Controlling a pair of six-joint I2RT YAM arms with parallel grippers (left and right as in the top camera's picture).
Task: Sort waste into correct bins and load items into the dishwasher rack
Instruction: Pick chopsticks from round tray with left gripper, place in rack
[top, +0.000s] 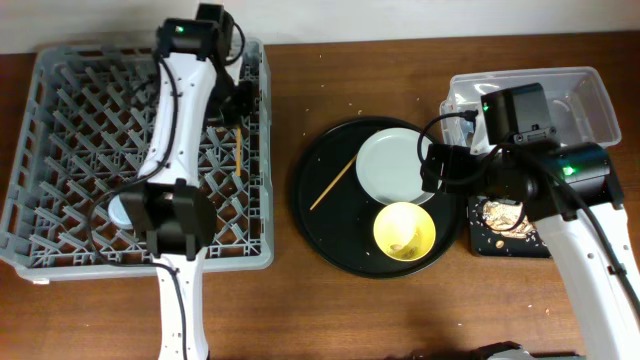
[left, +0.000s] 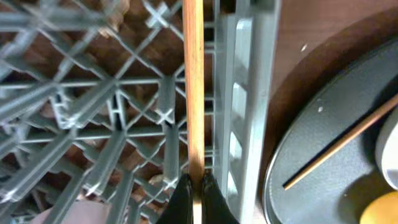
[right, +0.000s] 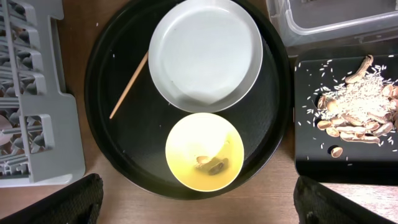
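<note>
My left gripper (left: 194, 198) is shut on a wooden chopstick (left: 193, 93) and holds it lengthwise over the right side of the grey dishwasher rack (top: 60, 150). The chopstick also shows in the overhead view (top: 239, 152). A second chopstick (top: 333, 183) lies on the round black tray (top: 310, 215), beside the grey-green plate (right: 205, 55). The yellow bowl (right: 204, 151) holds a few brown scraps (right: 214, 165). My right gripper (right: 198, 186) is wide open and empty, high to the right of the plate. The wrapper is out of view.
The shallow black rectangular tray (right: 311, 155) at right holds rice and brown scraps (right: 354, 115). The clear tub (top: 590, 95) stands behind it, something white at its left end. A pale round thing (top: 120, 208) sits in the rack, half hidden by the left arm.
</note>
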